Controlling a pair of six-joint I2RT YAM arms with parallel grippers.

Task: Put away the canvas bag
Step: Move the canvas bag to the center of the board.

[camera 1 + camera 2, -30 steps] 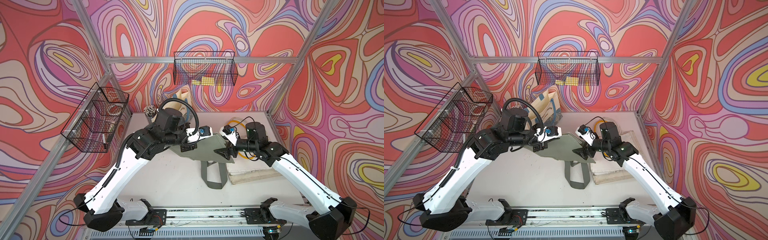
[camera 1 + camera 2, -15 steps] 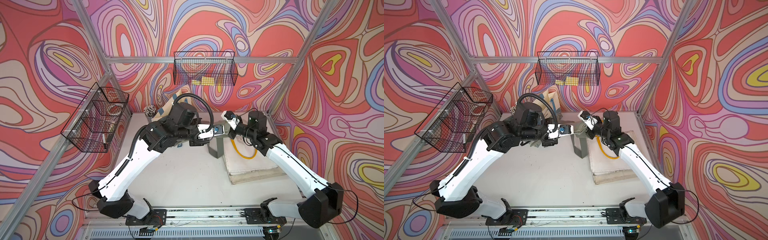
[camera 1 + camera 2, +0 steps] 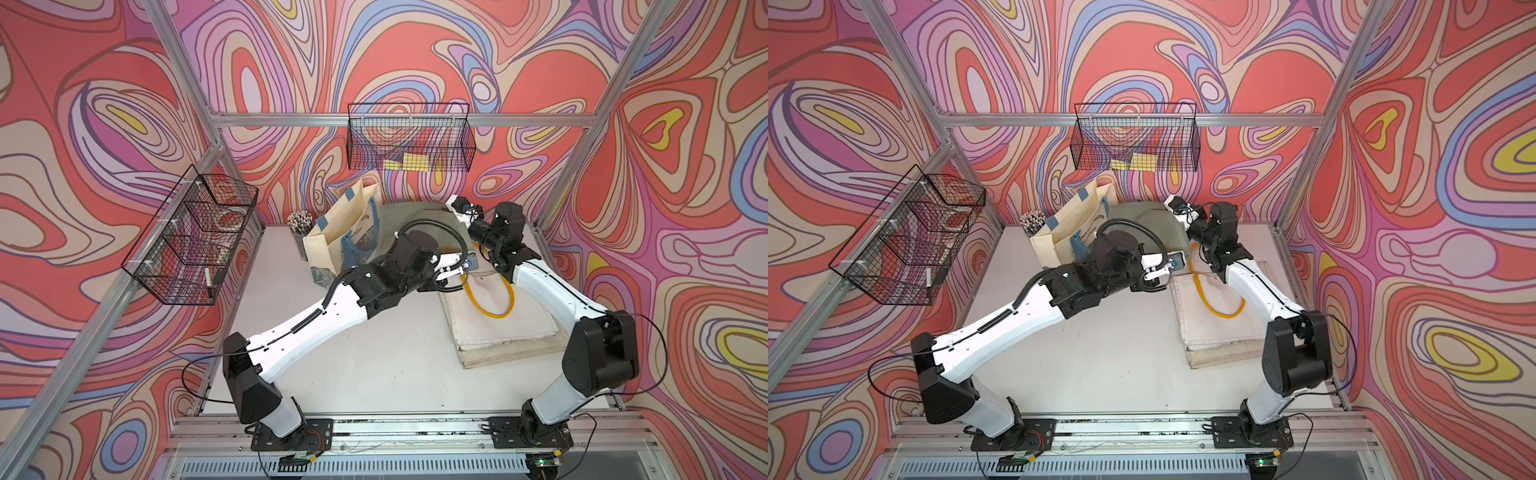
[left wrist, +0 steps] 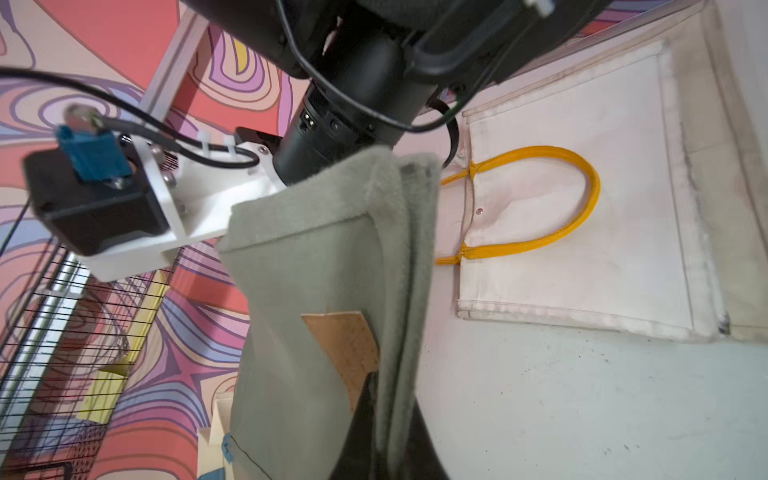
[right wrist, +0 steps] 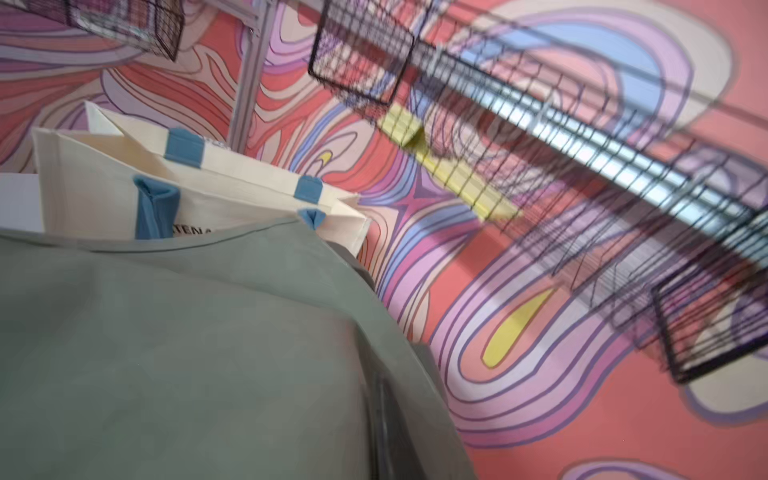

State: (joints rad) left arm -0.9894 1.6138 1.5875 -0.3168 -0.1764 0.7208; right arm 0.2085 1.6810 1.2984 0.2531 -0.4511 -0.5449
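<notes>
Over the table [image 3: 374, 353], left end effector [image 4: 376, 386] pinches the green bag [image 4: 299, 257].

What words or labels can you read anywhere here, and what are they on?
"TENA": cut-off letters on the cream tote bag, the rest hidden behind the green canvas bag.
The tote's print in both top views: too small to read.
No other text.

The left arm [image 3: 309, 322] and right arm [image 3: 548, 291] have white shells, black joints and loose black cables.

Grey-green canvas bag [image 3: 1142, 212] aloft at the back, just beside cream tote [image 3: 1054, 245].
</notes>
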